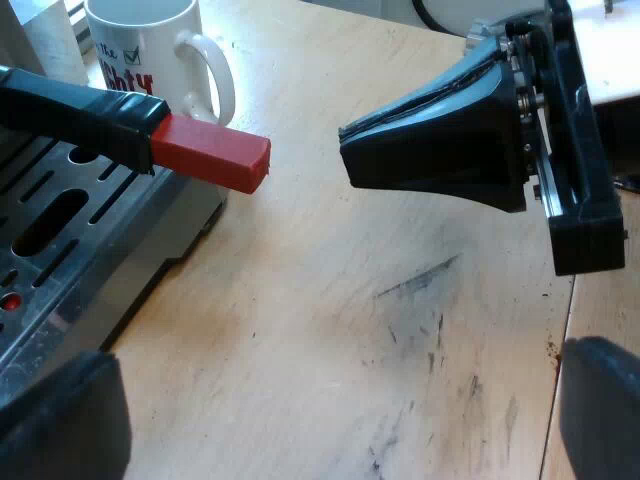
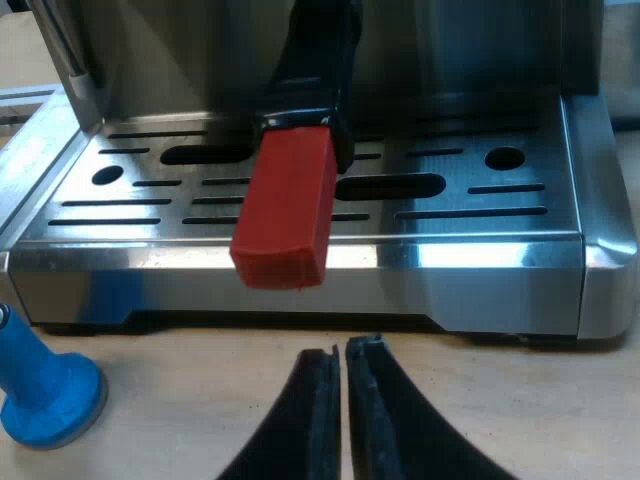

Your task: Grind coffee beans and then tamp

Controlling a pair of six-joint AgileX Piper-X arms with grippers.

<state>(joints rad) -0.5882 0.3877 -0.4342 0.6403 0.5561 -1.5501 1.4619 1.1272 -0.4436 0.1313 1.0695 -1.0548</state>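
Bearing machine (image 1: 70, 250) and mug (image 1: 150, 55), wooden tabletop (image 1: 330, 380) shows scuffs (image 1: 415, 282).

Robot lab or workshop bench (image 1: 330, 330), set up as a coffee corner.
We see a bare wooden bench scuffed with dark marks, a steel espresso machine (image 2: 480, 250) with a slotted drip tray (image 2: 440, 170), a printed mug (image 1: 140, 45) just beside it, a blue tamper (image 2: 45, 385) on the wood, our right pincer (image 1: 345, 150) over the bench.
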